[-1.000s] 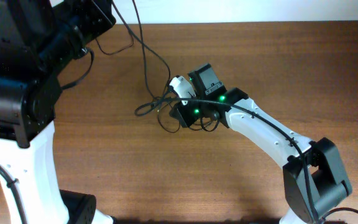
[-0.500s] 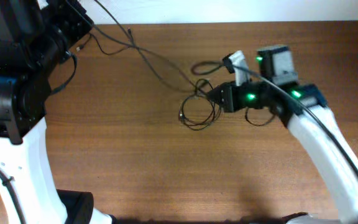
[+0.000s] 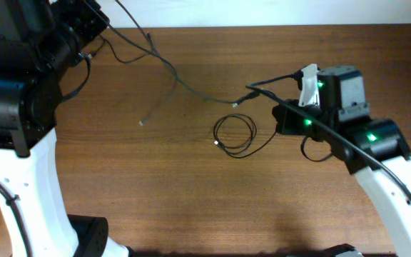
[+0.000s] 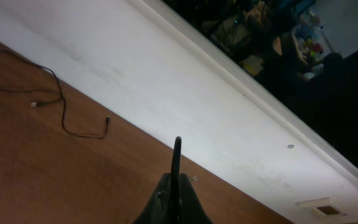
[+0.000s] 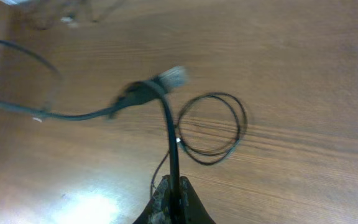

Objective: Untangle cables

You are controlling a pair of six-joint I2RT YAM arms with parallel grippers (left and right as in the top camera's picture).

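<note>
**Limp, light cords, a closed gripper on each end**

The cables lay partly parted on the wooden table. A loose coil rested flat near the middle. A long strand ran from the left arm's side towards the right one.

The right gripper was pinched fully closed on a cord that rose from its tips to a silver-tipped plug end. The left gripper was closed as well, with a thin black strip standing between its tips. We judged this to be the long strand.

We judged the cords nearly weightless, soft and slick-jacketed, so likely to drag, spring back and snag at the plugs. The moulded plug bodies, or the cord just behind them, looked the surest holds.

The table looked smooth and bare-grained. A white wall edged it, with dark clutter beyond.
</note>
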